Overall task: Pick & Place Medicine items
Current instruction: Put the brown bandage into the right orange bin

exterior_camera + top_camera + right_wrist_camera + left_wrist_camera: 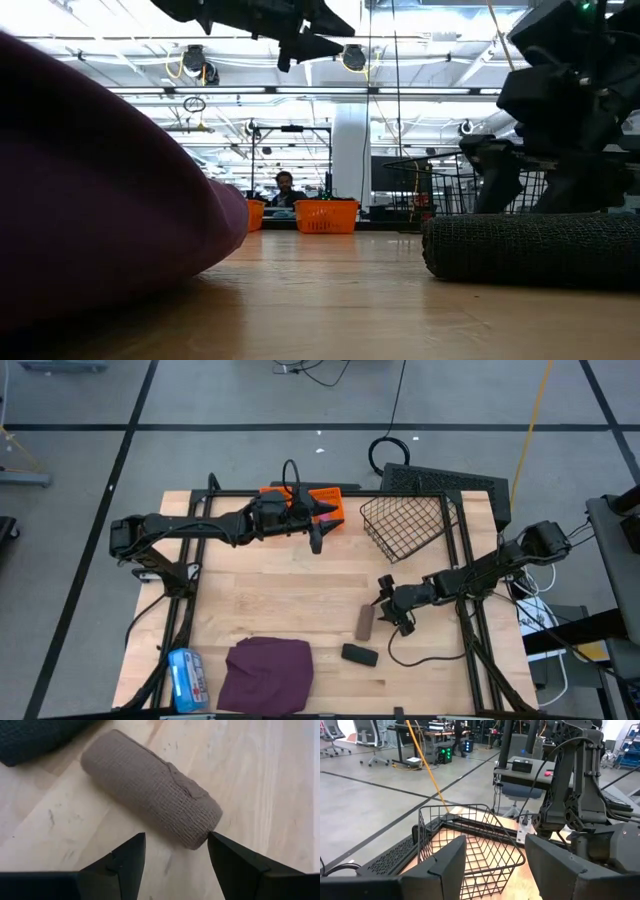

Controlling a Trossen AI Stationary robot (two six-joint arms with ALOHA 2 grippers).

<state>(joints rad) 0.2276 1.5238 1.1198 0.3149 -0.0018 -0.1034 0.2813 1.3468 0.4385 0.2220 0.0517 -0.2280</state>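
Observation:
A grey-brown bandage roll (150,787) lies on its side on the wooden table (280,585); the high view shows the same roll (365,622) right of centre. My right gripper (175,865) slants down at the roll's near end, open, with one fingertip close beside that end. A black roll (360,654) lies nearer the front edge, with its end (30,740) beyond the grey-brown one. My left gripper (322,525) hangs open in the air at the far side, level, facing the wire basket (470,845).
A black wire basket (410,525) stands tilted at the far right. A purple cloth (265,672) and a blue-and-white packet (187,678) lie at the front left. An orange object (330,500) sits behind my left gripper. Black frame rails (465,560) run along the table's sides.

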